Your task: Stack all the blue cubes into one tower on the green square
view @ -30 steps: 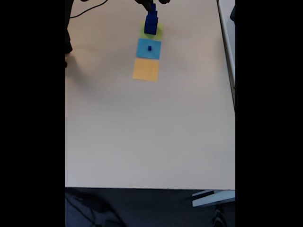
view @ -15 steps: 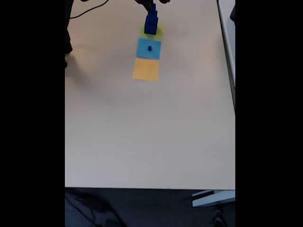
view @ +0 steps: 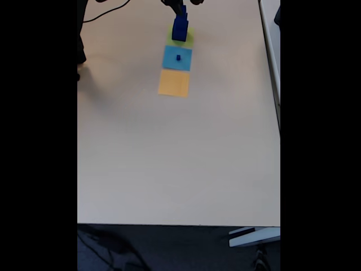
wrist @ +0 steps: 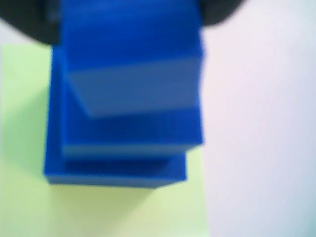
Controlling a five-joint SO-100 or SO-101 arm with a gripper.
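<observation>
So the fixed view has three flat squares in a row on the table (view: 169, 158): the green square (view: 189, 38) at the far end, a light-blue square (view: 169, 59) in the middle, and an orange square (view: 174, 83) nearest the camera. A tower of blue cubes (view: 180, 28) stands on the green one. In the blurry wrist view I can count three stacked tiers (wrist: 128, 98), widest at the bottom, sitting on the green patch (wrist: 123, 212); from far away the exact number is hard to call. One tiny blue cube (view: 178, 57) sits alone on the light-blue square. The gripper (view: 179, 7) is right at the tower's top. Can't tell how wide the fingers are, but they're most likely holding the top blue block.
</observation>
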